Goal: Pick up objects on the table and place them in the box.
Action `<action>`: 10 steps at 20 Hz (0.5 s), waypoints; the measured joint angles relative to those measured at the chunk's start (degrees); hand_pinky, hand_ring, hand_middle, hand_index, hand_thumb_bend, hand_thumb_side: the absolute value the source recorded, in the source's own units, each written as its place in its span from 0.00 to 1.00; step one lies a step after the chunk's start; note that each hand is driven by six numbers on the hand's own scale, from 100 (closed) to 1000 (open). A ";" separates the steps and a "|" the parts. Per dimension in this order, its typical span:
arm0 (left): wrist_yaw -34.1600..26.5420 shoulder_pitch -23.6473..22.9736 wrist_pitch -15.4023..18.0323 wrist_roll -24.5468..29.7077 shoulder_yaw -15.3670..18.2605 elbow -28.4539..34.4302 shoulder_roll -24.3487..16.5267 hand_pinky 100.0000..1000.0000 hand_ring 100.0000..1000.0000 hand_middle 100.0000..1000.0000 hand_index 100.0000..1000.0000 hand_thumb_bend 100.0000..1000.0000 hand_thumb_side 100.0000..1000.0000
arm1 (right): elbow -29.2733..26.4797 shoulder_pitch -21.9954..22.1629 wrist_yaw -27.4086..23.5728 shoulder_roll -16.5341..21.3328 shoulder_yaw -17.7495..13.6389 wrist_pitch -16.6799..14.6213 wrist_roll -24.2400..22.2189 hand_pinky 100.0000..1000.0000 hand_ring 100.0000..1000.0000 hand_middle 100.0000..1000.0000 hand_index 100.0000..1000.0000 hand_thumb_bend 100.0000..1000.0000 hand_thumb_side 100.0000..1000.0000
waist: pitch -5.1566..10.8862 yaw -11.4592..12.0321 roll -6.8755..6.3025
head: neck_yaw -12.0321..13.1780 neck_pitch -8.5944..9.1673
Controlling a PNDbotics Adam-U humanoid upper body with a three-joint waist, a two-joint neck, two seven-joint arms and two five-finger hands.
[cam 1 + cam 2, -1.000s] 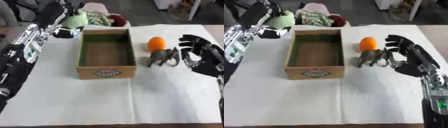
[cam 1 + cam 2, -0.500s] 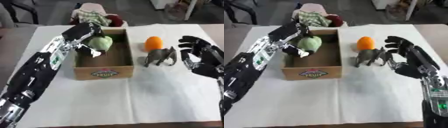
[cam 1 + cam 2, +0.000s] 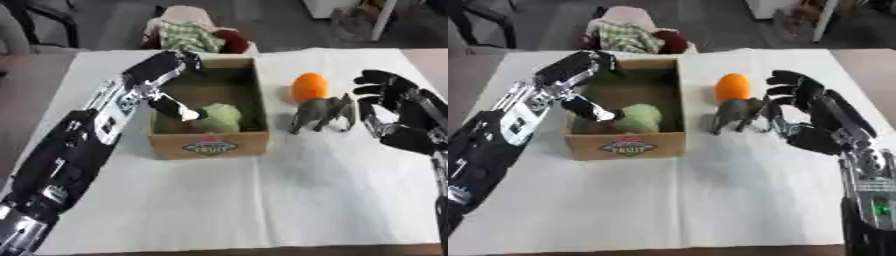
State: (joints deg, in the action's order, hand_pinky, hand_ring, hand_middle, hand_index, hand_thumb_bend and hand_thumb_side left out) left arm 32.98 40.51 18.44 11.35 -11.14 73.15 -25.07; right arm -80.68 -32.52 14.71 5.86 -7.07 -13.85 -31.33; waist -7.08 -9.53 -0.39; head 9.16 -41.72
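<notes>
Here the left hand has lowered the green vegetable into the box, fingers now opened beside it (release unclear). Orange and elephant await on the worktop; right hand hangs spread, empty.

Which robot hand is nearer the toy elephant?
Right. The right robot hand is open just beside the toy elephant, on its right; the left robot hand is over the box, by the green vegetable.
</notes>
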 measured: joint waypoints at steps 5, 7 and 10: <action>-16.61 -5.75 -6.53 -0.79 3.01 10.57 -2.33 0.77 0.58 0.53 0.72 0.24 0.01 | 7.32 -6.02 6.24 1.65 0.02 -2.92 1.59 0.79 0.82 0.82 0.91 0.00 0.00 | 0.02 1.80 0.39 | -1.32 -0.01; -22.19 -8.53 -8.74 -1.14 4.17 14.78 -3.16 0.77 0.58 0.52 0.72 0.22 0.01 | 11.42 -8.90 9.59 2.71 0.12 -4.96 2.57 0.80 0.83 0.82 0.91 0.00 0.00 | 0.04 2.55 0.56 | -1.84 -0.02; -27.78 -13.09 -11.41 -1.63 6.02 20.34 -3.95 0.77 0.58 0.52 0.72 0.20 0.01 | 18.22 -12.48 15.51 4.22 0.48 -8.42 4.54 0.81 0.83 0.82 0.91 0.00 0.02 | 0.04 3.35 0.84 | -2.57 -0.02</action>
State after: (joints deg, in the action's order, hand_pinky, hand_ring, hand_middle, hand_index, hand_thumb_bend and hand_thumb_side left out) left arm 5.20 27.42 7.03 9.72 -5.12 93.48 -29.02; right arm -62.46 -45.00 30.21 10.08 -6.59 -22.27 -26.79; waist -7.04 -6.18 0.45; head 6.59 -41.74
